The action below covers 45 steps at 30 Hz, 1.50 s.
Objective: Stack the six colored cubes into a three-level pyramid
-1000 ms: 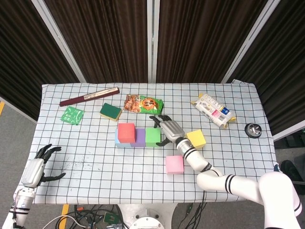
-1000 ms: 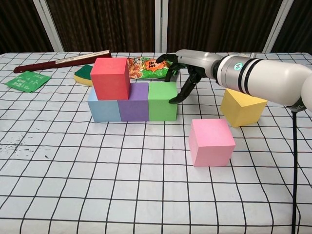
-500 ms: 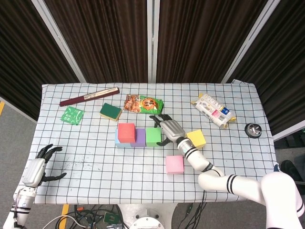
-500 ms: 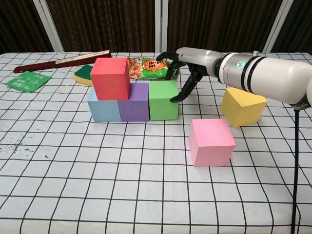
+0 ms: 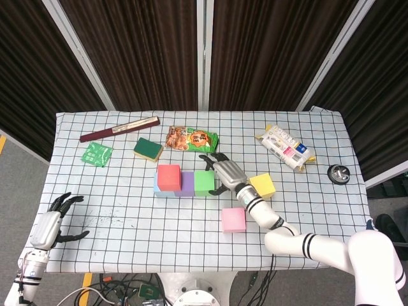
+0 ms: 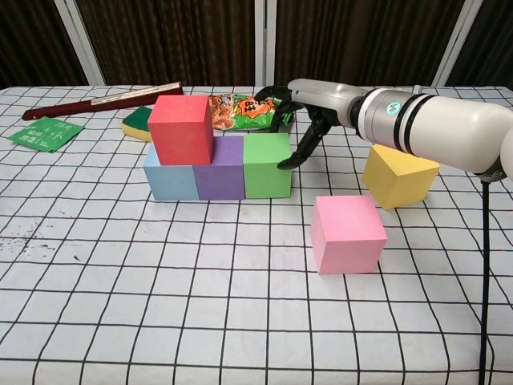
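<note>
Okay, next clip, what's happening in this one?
A two-armed robot is building a cube pyramid. The blue cube, purple cube and green cube form the bottom row, with the red cube on top at the left. The right hand is at the green cube's right side, holding it between thumb and fingers. The pink cube and yellow cube wait nearby. The left hand idles at the table's edge.

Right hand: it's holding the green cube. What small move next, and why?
Probably let go of the green cube, then draw the right hand back and over to the pink cube to grasp it. The base row of blue, purple and green looks set, the red cube sits on the blue-purple seam, and the second-level spot beside it is open. Pink lies loose, nearest the front.
</note>
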Motion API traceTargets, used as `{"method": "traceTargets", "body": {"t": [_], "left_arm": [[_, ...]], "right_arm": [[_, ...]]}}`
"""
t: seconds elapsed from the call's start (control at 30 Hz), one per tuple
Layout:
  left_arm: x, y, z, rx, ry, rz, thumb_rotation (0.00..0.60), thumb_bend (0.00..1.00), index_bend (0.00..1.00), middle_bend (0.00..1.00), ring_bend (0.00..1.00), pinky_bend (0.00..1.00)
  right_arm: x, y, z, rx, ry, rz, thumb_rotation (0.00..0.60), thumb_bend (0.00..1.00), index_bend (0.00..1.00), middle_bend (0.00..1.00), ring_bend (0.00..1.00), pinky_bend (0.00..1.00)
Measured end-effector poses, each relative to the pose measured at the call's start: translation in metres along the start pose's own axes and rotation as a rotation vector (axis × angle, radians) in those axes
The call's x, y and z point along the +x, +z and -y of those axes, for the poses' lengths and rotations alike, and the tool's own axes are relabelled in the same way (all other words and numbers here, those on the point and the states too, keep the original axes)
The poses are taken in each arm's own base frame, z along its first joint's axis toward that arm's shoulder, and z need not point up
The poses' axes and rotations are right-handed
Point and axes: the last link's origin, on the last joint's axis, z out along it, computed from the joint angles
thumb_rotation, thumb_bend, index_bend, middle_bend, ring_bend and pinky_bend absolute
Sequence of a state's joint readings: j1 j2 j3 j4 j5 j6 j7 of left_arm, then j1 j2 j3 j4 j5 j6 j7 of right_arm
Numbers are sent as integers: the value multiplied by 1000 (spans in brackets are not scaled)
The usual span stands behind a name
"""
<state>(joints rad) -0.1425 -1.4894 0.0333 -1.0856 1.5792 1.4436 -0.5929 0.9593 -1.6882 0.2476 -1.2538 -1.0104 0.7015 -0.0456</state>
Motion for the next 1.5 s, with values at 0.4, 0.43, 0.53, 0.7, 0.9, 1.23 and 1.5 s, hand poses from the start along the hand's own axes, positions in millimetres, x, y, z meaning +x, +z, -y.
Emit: {"method": "traceTargets", "body": {"t": [0.4,0.43,0.53,0.7,0.9,1.23,1.5], "left_arm": [[-1,0,0,3,-6,3,600,0,192,218,62,92],[-1,0,1,3,-6,4,600,0,192,218,62,92],[-1,0,1,4,-7,4,600,0,192,218,62,92],[0,0,1,5,-9,5,600,0,192,218,62,92],[-1,-1,2,8,-11,8,600,0,192,218,62,92],[-1,-1,3,11,-15,14,600,0,192,218,62,92],[-1,0,2,7,-20,13,600,0,192,218,62,92]], "right_arm": [[-2,1,0,-4,7,7,600,139,0,356,0,0],[-2,1,0,-4,7,8,600,139,0,356,0,0],[-3,1,0,-4,7,9,600,140,0,356,0,0],[-3,1,0,-5,6,8,600,142,0,355,0,0],[-4,2,1,-5,5,10,600,143,0,351,0,0],[-5,3,1,0,-2,11,600,143,0,349,0,0],[-4,2,2,6,3,23,600,107,0,252,0,0]]}}
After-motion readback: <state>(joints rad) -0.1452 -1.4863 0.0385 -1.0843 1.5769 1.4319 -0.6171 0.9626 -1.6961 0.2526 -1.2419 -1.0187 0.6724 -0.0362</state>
